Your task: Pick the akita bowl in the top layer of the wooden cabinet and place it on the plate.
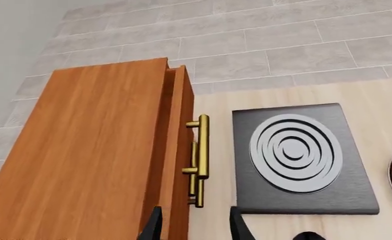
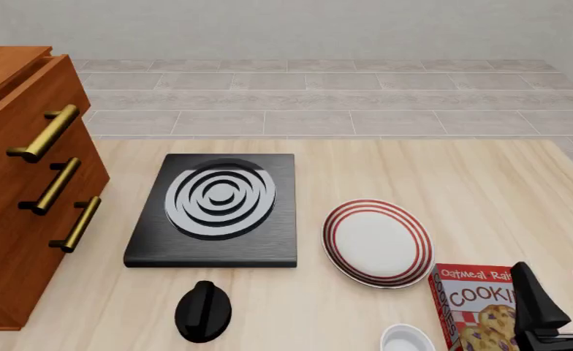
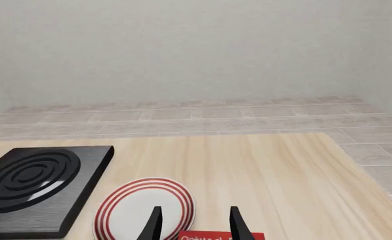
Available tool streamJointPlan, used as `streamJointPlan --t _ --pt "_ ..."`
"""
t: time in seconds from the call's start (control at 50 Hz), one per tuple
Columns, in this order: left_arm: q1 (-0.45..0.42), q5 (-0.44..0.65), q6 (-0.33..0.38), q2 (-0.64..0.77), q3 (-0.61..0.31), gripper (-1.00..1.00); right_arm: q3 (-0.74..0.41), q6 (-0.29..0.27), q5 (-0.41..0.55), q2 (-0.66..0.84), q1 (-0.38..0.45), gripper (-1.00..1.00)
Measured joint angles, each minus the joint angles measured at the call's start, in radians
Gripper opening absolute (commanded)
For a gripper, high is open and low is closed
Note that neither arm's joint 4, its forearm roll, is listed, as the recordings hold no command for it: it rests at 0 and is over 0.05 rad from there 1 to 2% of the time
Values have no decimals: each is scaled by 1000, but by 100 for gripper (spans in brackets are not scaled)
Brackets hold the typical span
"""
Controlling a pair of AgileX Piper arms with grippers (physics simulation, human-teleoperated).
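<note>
The akita bowl is not seen in any view; whether it sits in the top layer (image 2: 18, 91) can't be told, as no interior is visible. That drawer is shown projecting slightly fwd of the two below it, at the top of the wooden cabinet (image 2: 14, 241), which stands at the table's left edge w/ three brass bar handles. The plate (image 2: 378, 242) is seen bare on the table (image 2: 482, 190), just right of a black stove (image 2: 216, 212) w/ white rings. A black knob-like item (image 2: 202, 311) lies in front of the stove. A small white bowl (image 2: 408, 339) is partly cut off at the near edge, beside a red cookie box (image 2: 473, 307).

The left gripper (image 1: 194, 225) is held above the cabinet's front edge, fingers apart at a moderate gap, nothing between them. The right gripper (image 2: 564, 296) is shown near the cookie box, fingers likewise spread and empty.
</note>
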Motion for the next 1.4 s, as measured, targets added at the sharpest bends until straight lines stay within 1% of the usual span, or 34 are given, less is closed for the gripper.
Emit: streamJointPlan --t 0.36,0.62,1.4 --pt "46 -58 17 19 64 100 1 -4 -18 21 1 100" --pt "63 -90 26 25 107 100 1 -5 -21 25 2 100" --pt "104 -175 15 44 216 100 2 -6 -23 28 0 100"
